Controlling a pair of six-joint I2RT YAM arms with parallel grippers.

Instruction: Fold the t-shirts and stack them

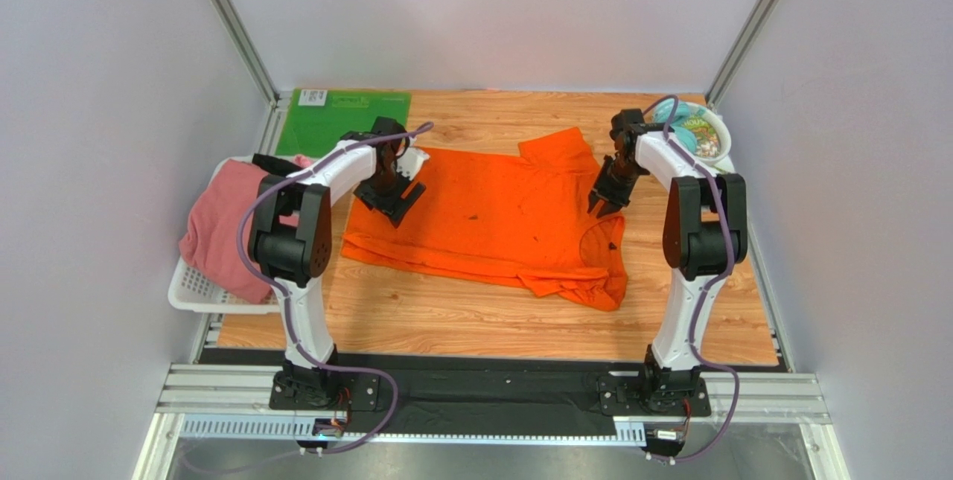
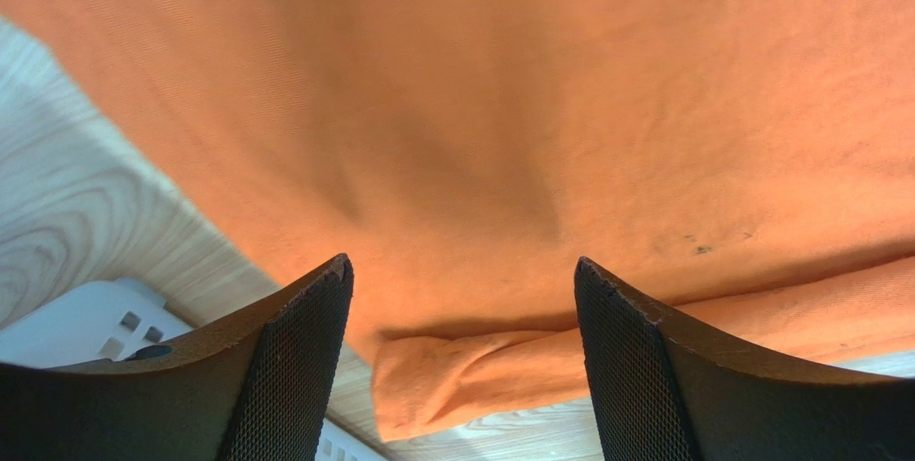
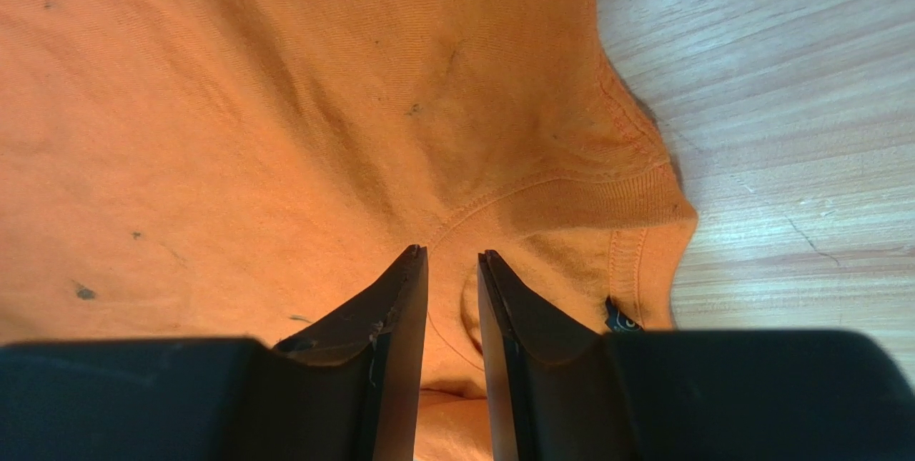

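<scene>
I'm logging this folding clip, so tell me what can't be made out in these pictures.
- Right wrist view: whether the right claw, jaws nearly together, pinches the collar of the orange t-shirt; the fingers hide the contact.
- Top view: the pink t-shirt in the white basket is partly covered by the left arm; what lies under it is hidden.
- Top view: the bowl contents are too small to read.

orange t-shirt (image 1: 492, 218) spread mostly flat at centre of wooden table (image 1: 447, 324), collar toward right, one sleeve pointing to far side, near edge doubled over in rumpled band, small dark specks on cloth. pink t-shirt (image 1: 224, 229) crumpled in white basket (image 1: 190, 290) at left. black t-shirt (image 1: 272, 163) only a sliver behind pink.
</scene>
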